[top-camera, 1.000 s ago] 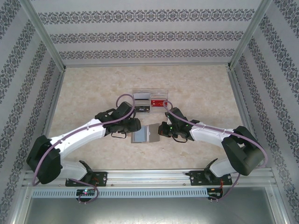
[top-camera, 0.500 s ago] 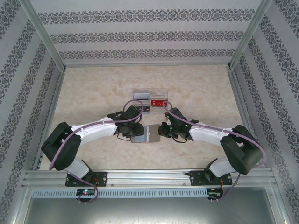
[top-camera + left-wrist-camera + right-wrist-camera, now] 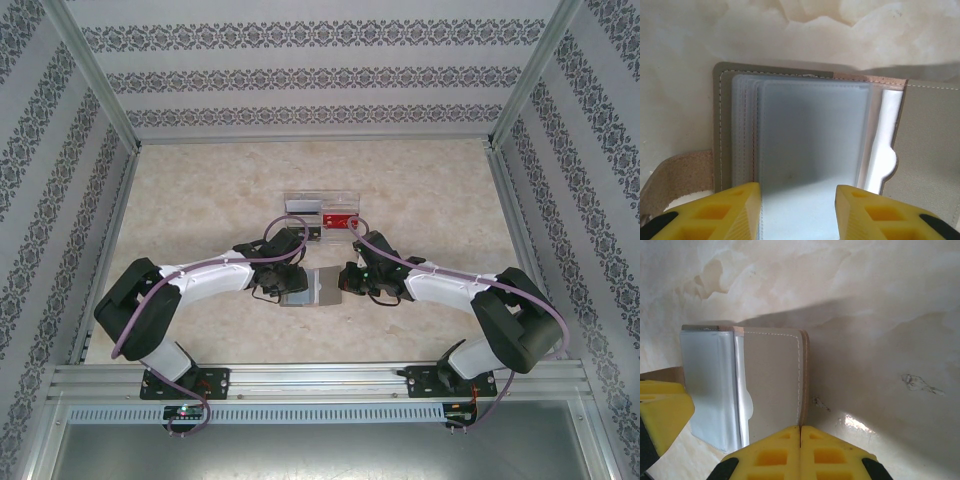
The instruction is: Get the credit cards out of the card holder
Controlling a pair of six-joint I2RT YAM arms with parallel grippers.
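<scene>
The card holder lies open on the table between my two grippers. In the left wrist view its frosted blue-grey pockets fan over the grey cover. My left gripper stands open low over the pockets, one finger on each side of the top sleeve. My right gripper is shut on the edge of the holder's right cover. I cannot make out any card through the pockets. A reddish-orange credit card lies in the clear box behind.
The clear two-compartment box stands just behind the holder. The marbled tabletop is ringed by patterned walls and a metal frame. A yellow finger of the left gripper sits at the left edge of the right wrist view.
The left arm has swung right and in, its gripper now over the holder's left half, with its jaws slightly narrower. The right gripper has kept its hold in the same place.
</scene>
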